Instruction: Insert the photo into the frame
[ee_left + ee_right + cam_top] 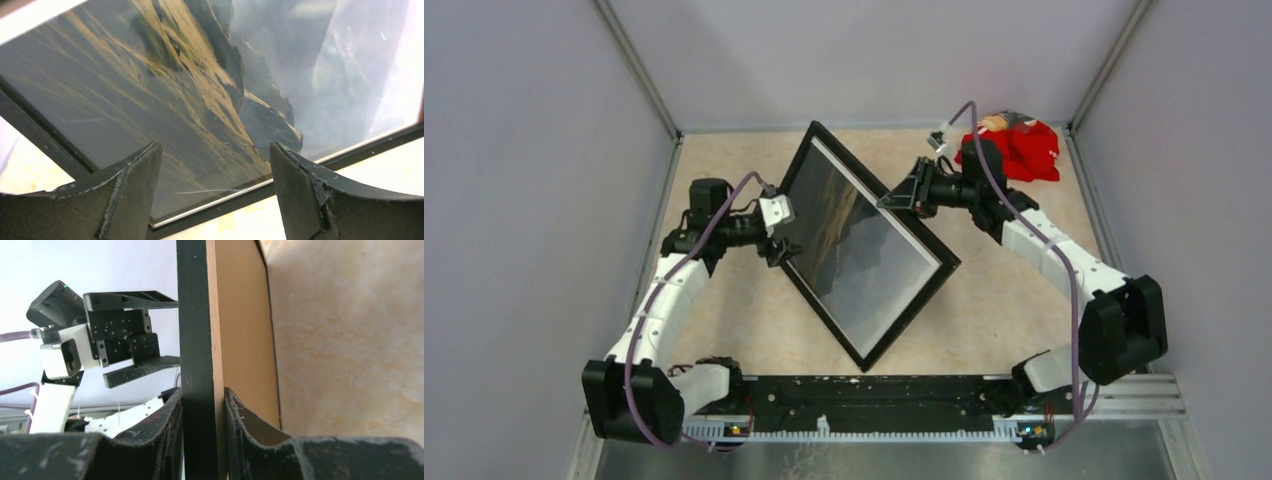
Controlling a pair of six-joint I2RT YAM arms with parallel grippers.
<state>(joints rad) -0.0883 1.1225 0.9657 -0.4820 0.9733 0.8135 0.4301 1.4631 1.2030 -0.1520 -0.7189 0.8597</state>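
Observation:
The frame (864,362) is held up as a diamond over the table's middle, black front up. The photo (864,250) of grey mountains and dark hills sits inside it. My right gripper (902,195) is shut on the frame's upper right edge. In the right wrist view its fingers (204,395) pinch the black front (195,315) and tan back (240,315). My left gripper (782,250) is open beside the frame's left edge. In the left wrist view its fingers (135,190) stand wide apart over the photo (200,90) and the frame's edge (360,154), holding nothing.
A red bundle (1014,148) lies at the back right corner, just behind the right arm. Grey walls close the table (724,300) on the left, back and right. The left gripper (135,335) also shows in the right wrist view, beyond the frame.

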